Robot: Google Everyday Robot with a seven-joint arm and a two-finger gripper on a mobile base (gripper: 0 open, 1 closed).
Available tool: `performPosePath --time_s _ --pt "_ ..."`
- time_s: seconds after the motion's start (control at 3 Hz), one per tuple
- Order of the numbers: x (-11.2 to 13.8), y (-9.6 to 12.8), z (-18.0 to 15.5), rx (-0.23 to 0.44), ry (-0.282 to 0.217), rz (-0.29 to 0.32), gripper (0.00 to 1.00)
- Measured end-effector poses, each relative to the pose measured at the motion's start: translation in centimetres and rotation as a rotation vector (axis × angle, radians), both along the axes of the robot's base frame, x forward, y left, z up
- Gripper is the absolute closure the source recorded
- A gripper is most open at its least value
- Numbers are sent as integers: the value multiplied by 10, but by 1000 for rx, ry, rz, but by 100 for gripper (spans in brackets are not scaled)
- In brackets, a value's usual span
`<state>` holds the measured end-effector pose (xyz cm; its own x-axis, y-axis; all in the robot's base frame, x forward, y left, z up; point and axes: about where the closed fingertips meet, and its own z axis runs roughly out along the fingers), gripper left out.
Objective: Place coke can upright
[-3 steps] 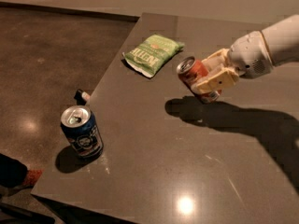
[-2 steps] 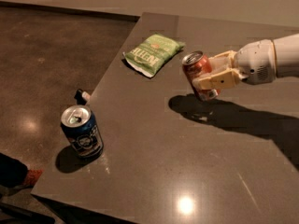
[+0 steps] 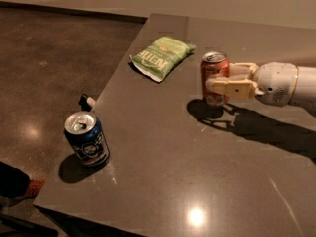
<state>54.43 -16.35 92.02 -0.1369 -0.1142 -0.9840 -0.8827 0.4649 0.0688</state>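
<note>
Placing step: coke can (image 3: 215, 66) upright near far right of bench (image 3: 173, 162). Gripper (image 3: 220, 79) there, fingers clasped round can. Next: seat base flat, release, withdraw without tipping.

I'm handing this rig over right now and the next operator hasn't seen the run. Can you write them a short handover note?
The gripper reaches in from the right side of the table and is shut on the coke can.
The coke can is upright in its grasp, just right of the green chip bag. I cannot tell whether its base rests on the table.
The blue can stands near the front left corner, well apart.
Done: the can is upright.
Left: confirm it is set down, open the gripper, then withdraw without tipping it.
</note>
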Motion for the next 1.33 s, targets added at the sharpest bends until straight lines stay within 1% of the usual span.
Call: performPosePath --time_s 0.33,0.67,1.0,1.33 --pt "-2 -6 -7 80 -41 -40 100" --pt "-5 -10 -15 119 -60 -69 82" --pt "-8 -12 -21 146 -84 -92 51" --pt "-9 -13 -25 147 -100 -116 28"
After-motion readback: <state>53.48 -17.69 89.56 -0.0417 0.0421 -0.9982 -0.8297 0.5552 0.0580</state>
